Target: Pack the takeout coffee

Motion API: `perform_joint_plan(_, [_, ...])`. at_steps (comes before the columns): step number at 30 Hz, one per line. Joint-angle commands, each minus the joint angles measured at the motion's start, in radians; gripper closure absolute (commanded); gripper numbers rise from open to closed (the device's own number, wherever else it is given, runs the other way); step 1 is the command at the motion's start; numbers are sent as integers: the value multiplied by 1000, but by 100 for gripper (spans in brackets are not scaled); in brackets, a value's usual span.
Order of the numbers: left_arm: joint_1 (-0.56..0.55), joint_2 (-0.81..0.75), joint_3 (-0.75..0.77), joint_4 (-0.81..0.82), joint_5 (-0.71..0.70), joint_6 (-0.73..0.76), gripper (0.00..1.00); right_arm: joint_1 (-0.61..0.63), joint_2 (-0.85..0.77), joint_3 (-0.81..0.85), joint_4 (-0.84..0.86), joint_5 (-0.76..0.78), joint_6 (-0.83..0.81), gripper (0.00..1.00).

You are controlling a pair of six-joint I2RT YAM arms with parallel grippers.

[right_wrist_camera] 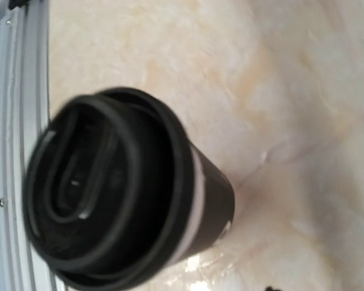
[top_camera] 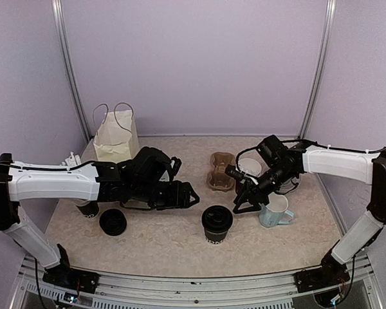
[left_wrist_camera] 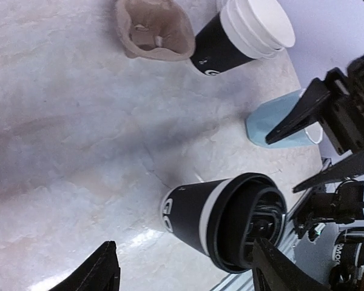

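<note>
While flanking lidded cup [top_camera: 217, 224], upright near surface [top_camera: 167, 238] front, with left claw [top_camera: 190, 194] and right claw [left_wrist_camera: 280, 165], both gaping and empty; likely handling light, crushable, so aiming gently mid-wall below lid.

Soft, even light came from overhead and kept the pale surface [top_camera: 170, 248] bright, with short, diffuse shadows. In the left wrist view, glare glinted beside the lidded cup [left_wrist_camera: 194, 212]. The right wrist view was blurred and soft-edged throughout.
</note>
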Motion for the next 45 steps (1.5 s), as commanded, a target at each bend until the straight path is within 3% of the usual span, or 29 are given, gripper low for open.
perform_joint_plan(1, [-20,38,3,167,106,-35,27,-17,39,61,-65,-17,66,46])
perform_joint_plan(16, [-31,213,68,221,158,3,33,-16,134,90,-121,-130,63,52])
perform_joint_plan(25, [-31,233,5,219,186,-11,39,-16,206,96,-138,-167,69,54])
perform_joint_plan(40, [-11,286,-134,281,253,-69,49,-15,388,136,-91,62,218,64])
perform_joint_plan(45, [-20,265,-87,243,215,-12,45,-15,301,153,-113,-84,156,65])
